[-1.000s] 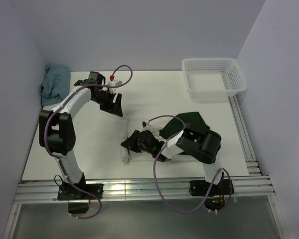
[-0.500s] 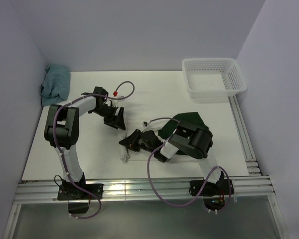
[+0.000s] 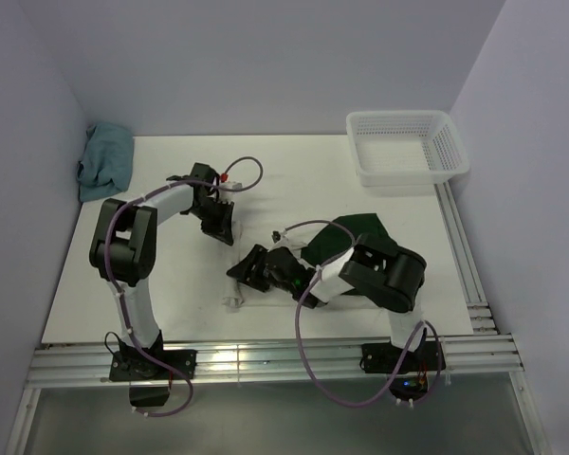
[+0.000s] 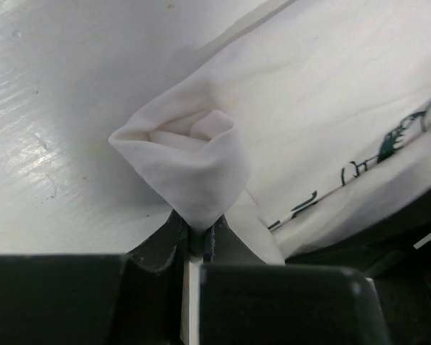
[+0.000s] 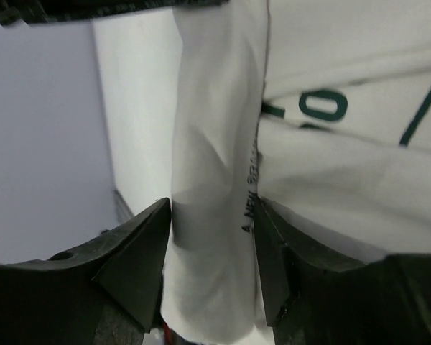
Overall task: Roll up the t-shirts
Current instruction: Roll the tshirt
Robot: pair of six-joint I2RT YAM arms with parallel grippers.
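so my left pincer [image 4: 196, 233] is pinched tight on the rolled end of the soft cream-white cloth t-shirt with dark green sleeves [image 4: 316, 86], lying mid white table [image 3: 171, 284], while my right pincer [image 5: 212, 251] straddles the roll, jaws apart

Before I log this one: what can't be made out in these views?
Chest print: cut by the frame edge in both wrist views, too small from above.
t-shirt outline, top view: white on the white table, partly under the right arm.
Right fingers: pressing the t-shirt or only flanking it, unclear; cloth fills the gap.
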